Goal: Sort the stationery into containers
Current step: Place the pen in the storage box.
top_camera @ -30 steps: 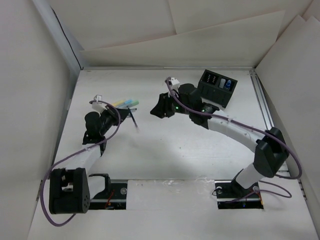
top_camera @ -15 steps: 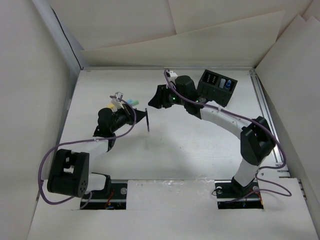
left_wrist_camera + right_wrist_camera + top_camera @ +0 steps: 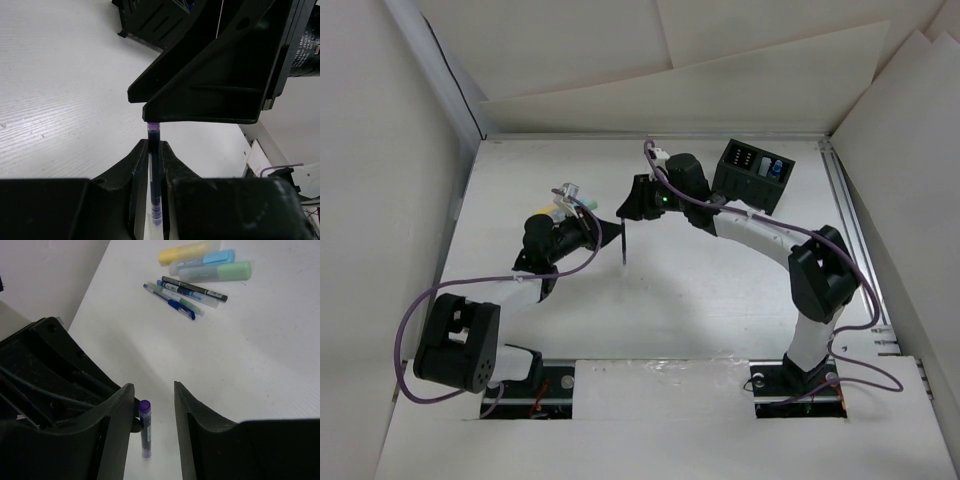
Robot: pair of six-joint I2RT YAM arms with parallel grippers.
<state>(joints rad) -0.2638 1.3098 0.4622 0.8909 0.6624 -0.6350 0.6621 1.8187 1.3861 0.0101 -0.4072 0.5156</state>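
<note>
My left gripper [image 3: 610,232] is shut on a slim purple pen [image 3: 623,243] and holds it upright above the table. In the left wrist view the pen [image 3: 154,170] sits between the closed fingers [image 3: 135,165]. My right gripper [image 3: 628,212] is open, its jaws either side of the pen's purple cap [image 3: 145,408], with the cap near the left jaw. More stationery lies on the table: yellow [image 3: 187,251], blue [image 3: 202,261] and green [image 3: 215,271] highlighters and several thin pens [image 3: 182,295]. The black two-compartment organiser [image 3: 752,175] stands at the back right.
White walls close in the table on the left, back and right. A metal rail [image 3: 850,240] runs along the right edge. The organiser holds a blue item [image 3: 776,168]. Both arms' cables [image 3: 560,262] hang near the grippers.
My left gripper has carried the purple pen right, toward the centre. My right gripper has moved left and now straddles the pen's top.
</note>
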